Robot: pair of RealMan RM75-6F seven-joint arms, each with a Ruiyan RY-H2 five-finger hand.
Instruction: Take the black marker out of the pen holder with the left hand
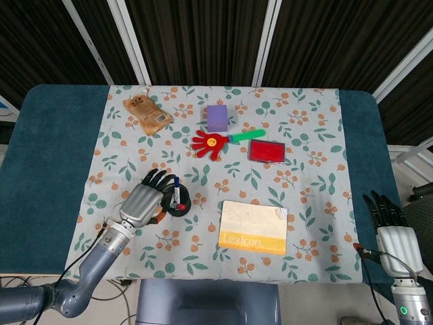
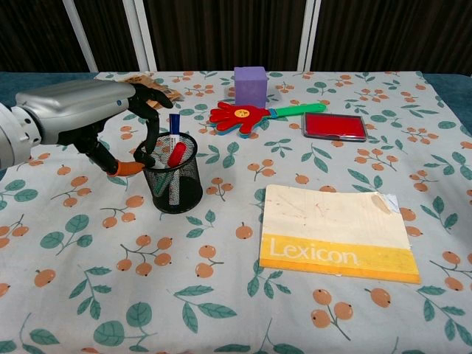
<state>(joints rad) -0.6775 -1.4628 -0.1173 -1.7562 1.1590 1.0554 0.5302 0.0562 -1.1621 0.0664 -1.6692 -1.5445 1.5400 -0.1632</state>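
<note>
Black mesh pen holder [image 2: 175,178] is holding the black marker [image 2: 147,154] while the left hand [image 2: 110,110] is hovering at its rim, fingers spread and grasping nothing (reach step), needing next to pinch the marker's top.

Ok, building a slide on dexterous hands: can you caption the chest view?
Left hand poised, fingers spread, at black mesh pen holder holding markers, on floral tablecloth.
</note>
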